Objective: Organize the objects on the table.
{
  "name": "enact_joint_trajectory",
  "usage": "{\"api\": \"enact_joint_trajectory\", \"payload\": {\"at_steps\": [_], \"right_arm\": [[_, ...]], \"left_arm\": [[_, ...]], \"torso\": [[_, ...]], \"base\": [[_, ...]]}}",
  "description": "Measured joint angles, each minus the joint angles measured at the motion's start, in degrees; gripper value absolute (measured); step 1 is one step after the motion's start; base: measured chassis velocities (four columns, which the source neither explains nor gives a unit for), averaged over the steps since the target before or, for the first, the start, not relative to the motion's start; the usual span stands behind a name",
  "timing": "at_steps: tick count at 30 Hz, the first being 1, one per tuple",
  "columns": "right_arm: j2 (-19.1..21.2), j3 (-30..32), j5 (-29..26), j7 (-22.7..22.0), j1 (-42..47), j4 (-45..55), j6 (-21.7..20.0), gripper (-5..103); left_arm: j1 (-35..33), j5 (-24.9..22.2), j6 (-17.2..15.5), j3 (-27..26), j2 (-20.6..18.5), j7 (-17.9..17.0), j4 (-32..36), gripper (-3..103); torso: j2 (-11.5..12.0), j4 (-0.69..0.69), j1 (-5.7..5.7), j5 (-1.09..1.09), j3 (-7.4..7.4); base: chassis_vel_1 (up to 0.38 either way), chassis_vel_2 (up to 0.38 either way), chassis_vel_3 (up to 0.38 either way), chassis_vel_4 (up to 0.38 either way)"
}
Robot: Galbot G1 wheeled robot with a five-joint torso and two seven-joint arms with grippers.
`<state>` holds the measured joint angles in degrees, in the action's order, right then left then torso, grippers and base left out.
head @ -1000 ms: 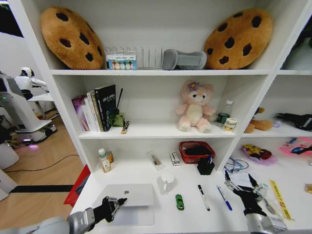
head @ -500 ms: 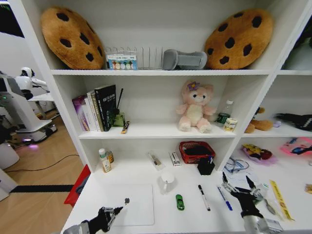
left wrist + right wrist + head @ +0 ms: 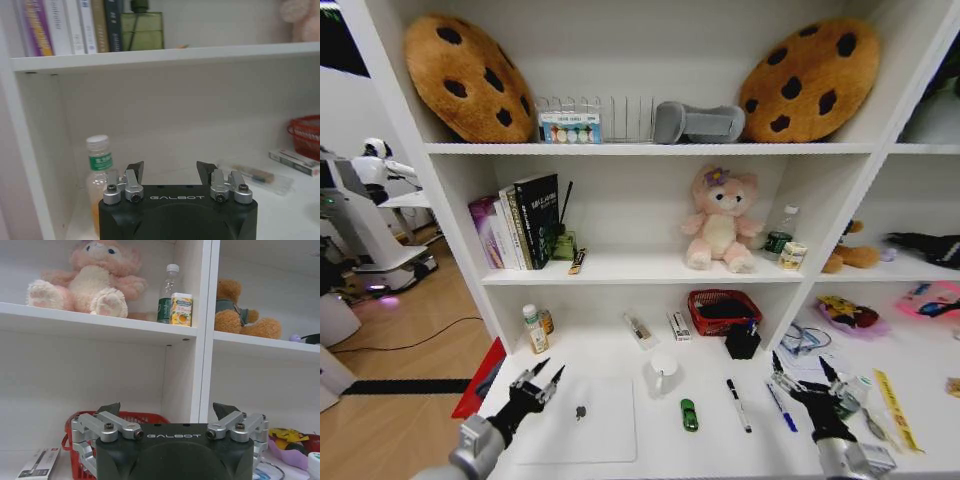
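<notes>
Laptop (image 3: 578,418) lid now shut, flat lower left on the table (image 3: 720,440) | my left gripper (image 3: 538,379) lifted clear above its left corner, fingers spread, empty | right gripper (image 3: 798,378) lower right, fingers spread, above pens (image 3: 738,405) | toy car (image 3: 688,414) bottom centre, untouched

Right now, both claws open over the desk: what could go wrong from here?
1. The left claw hovers open by the closed laptop's far left corner; a thin, flat lid may slip from a pinch.
2. The white mug stands just beside the laptop; sliding the laptop could knock it.
3. The right claw hangs near the blue pen; the black pen and green toy car could roll if bumped.
</notes>
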<state>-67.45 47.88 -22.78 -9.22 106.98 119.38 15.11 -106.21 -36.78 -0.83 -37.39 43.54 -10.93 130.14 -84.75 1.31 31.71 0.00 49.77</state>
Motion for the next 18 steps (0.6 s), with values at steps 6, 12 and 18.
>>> {"api": "enact_joint_trajectory", "payload": {"at_steps": [6,12,18], "right_arm": [[0.16,-1.02,0.35,1.08,1.27,0.76,0.64,100],[0.77,-1.21,0.66,1.6,2.28,1.11,1.15,100],[1.93,0.3,0.59,1.67,3.24,-0.03,1.87,100]], "left_arm": [[0.15,-4.23,0.21,-6.01,5.47,2.33,-1.66,79],[-0.07,-8.66,1.08,-11.55,8.04,4.49,-4.33,98],[-2.32,-12.78,4.42,-16.66,6.58,7.36,-7.72,100]], "torso": [[0.0,-0.01,0.0,0.0,0.0],[0.0,0.0,0.0,0.0,0.0],[0.0,0.01,0.0,0.0,0.0]], "base": [[0.0,0.0,0.0,0.0],[0.0,0.0,0.0,0.0],[0.0,0.0,0.0,0.0]]}}
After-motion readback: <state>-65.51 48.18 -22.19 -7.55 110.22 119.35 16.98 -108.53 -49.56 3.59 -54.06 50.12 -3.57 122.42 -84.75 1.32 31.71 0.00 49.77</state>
